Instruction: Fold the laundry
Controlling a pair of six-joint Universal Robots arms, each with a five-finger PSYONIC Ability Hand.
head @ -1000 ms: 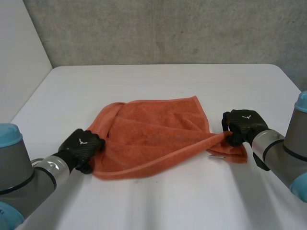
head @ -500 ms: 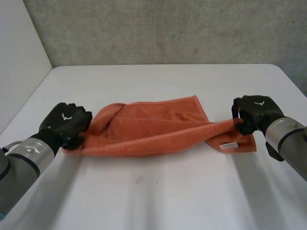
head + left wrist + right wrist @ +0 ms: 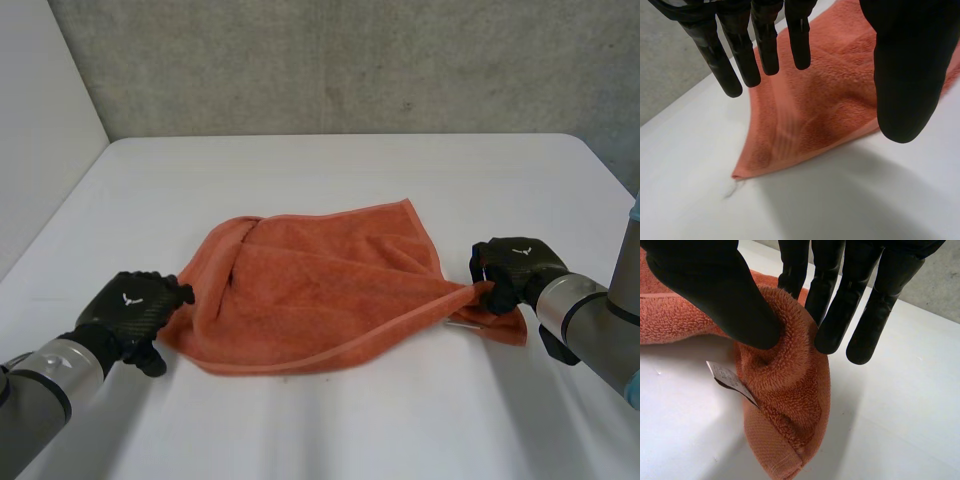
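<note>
Head view: an orange towel is spread rumpled at the centre of the white table, the left hand at its eight o'clock edge, the right hand at its three o'clock corner, a concrete wall at twelve. Left wrist view: the fingers are held straight and apart, nothing gripped, above a towel corner. Right wrist view: a fold is pinched between thumb and fingers, beside a label. The cloth is judged light, limp and grippy; corners should be taken.

There is one towel with one tag on one surface, and two hands, the left hand and right hand.
</note>
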